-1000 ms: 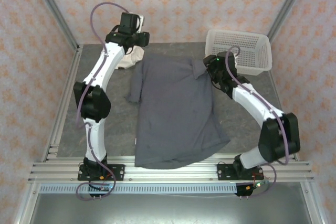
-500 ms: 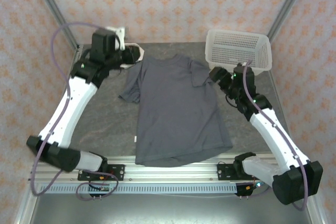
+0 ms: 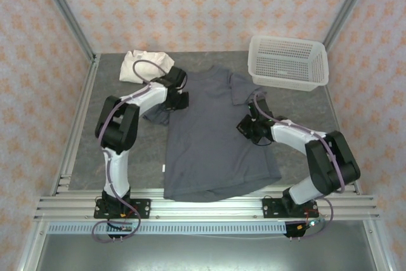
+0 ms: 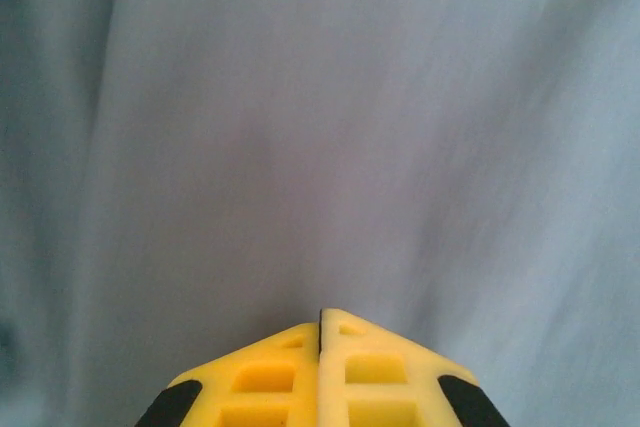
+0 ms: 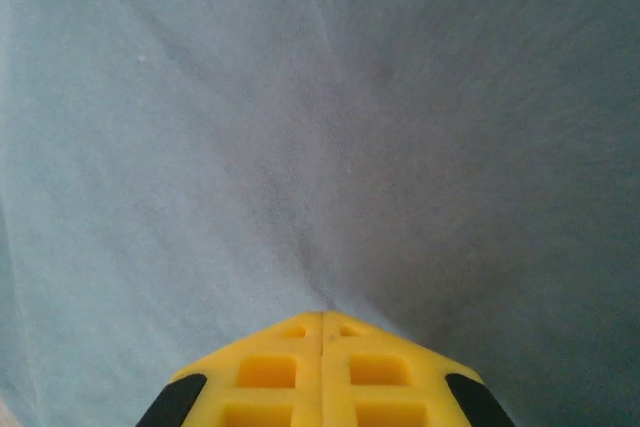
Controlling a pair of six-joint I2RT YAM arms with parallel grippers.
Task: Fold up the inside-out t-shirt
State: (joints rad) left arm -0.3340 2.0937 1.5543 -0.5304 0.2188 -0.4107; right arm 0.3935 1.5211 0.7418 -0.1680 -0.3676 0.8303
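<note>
The inside-out t-shirt [image 3: 216,144] lies flat on the table, dark slate-grey, with its collar at the far end and its hem near the arm bases. My left gripper [image 3: 179,98] is down on its left shoulder by the sleeve. In the left wrist view the yellow jaws of the left gripper [image 4: 321,313] are shut, tips in the grey t-shirt [image 4: 320,127]. My right gripper [image 3: 248,126] sits on the shirt's right side below the sleeve. In the right wrist view the right gripper [image 5: 322,315] is shut, and creases in the t-shirt [image 5: 300,127] run into its tips.
A cream-white garment [image 3: 146,66] lies bunched at the far left corner. A white mesh basket [image 3: 289,40] stands at the far right. Grey table [image 3: 82,157] shows to the left of the shirt, and a metal rail [image 3: 209,209] runs along the near edge.
Both arms have swung inward from the shirt's far corners and come down onto it. Both grippers have shut. The shirt now lies with its left sleeve bunched up and its right sleeve spread.
</note>
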